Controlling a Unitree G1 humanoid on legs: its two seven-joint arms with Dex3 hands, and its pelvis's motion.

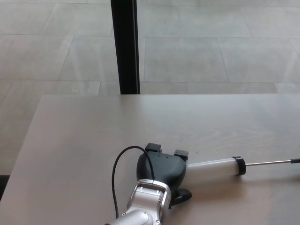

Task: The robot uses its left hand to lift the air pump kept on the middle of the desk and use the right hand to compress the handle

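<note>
- Left hand point(161, 171): over the near end of the pump point(213, 167); grip cannot be told.
- Rod point(267, 162): points to 3 o'clock.
- Advice: wrap the barrel firmly, lift level.
</note>
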